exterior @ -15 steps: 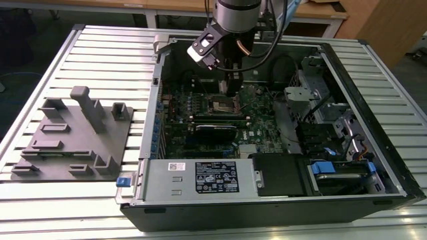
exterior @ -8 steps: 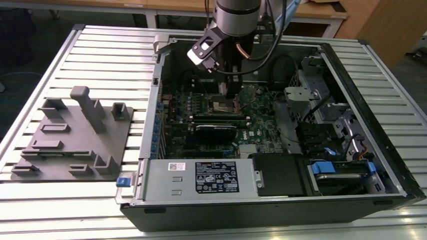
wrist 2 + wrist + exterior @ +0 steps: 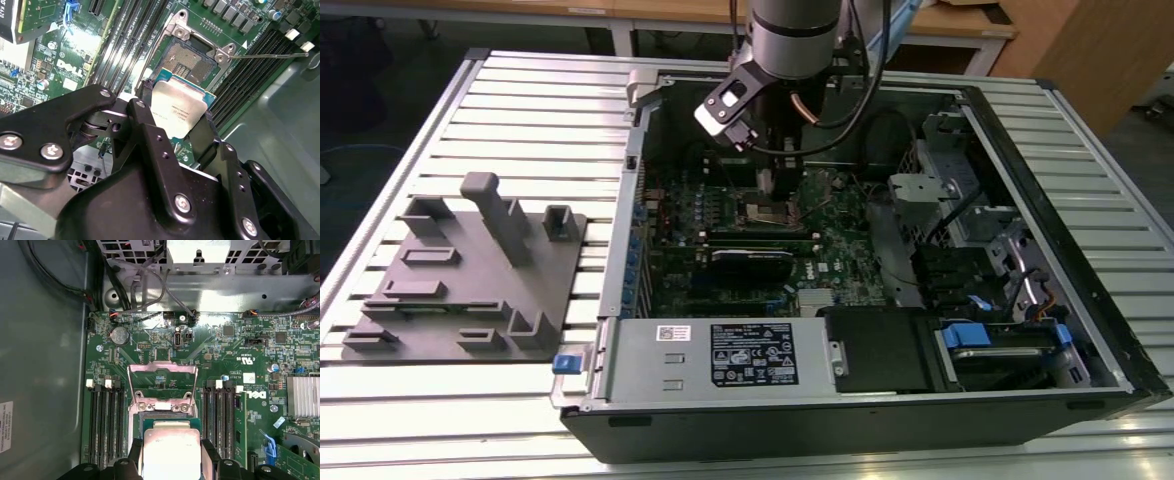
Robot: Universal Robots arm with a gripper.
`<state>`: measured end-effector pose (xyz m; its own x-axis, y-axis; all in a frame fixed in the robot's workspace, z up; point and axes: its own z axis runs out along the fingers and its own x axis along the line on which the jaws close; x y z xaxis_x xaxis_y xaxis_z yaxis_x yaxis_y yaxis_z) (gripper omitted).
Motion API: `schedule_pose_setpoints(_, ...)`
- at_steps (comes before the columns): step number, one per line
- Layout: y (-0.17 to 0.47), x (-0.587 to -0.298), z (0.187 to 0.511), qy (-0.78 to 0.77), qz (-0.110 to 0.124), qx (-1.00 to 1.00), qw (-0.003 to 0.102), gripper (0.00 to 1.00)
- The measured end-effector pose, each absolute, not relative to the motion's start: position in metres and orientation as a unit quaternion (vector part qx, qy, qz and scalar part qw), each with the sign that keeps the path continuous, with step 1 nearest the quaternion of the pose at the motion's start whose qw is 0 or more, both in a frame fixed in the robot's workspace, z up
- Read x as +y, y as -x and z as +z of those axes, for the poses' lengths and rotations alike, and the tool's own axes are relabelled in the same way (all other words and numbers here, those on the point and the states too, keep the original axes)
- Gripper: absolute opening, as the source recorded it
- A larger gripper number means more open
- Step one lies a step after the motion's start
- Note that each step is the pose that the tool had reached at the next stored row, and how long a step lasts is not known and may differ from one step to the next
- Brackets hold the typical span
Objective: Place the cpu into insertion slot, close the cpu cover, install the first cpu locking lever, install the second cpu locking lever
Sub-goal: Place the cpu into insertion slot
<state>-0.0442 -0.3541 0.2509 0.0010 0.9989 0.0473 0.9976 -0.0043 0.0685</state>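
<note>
The arm's gripper [image 3: 176,114] carries the cpu [image 3: 177,112], a small flat square chip with a dull silver-grey metal top. Its black fingers [image 3: 150,130] are clamped on two opposite edges of the chip. In both wrist views the chip hangs just above the green motherboard, near the insertion slot [image 3: 192,57], a square grey socket whose contact field lies bare and empty. The cpu is therefore not yet seated.

The cpu cover [image 3: 162,368], a thin square silver metal frame with an open window, stands swung up off the socket and is not closed. A thin wire locking lever [image 3: 270,55] juts out sideways from the socket corner, unlatched.

In the exterior view the gripper [image 3: 774,185] reaches down into the open black computer case [image 3: 1014,180], which lies on the slatted metal surface [image 3: 520,110]. By this showing, all four steps are left to do, and the first is in hand.
</note>
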Motion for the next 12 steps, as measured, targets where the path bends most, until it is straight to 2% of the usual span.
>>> schedule_pose_setpoints(12, 0.0442, -0.3540, 0.2494, -0.707, 0.041, 0.706, 0.007, 0.54)
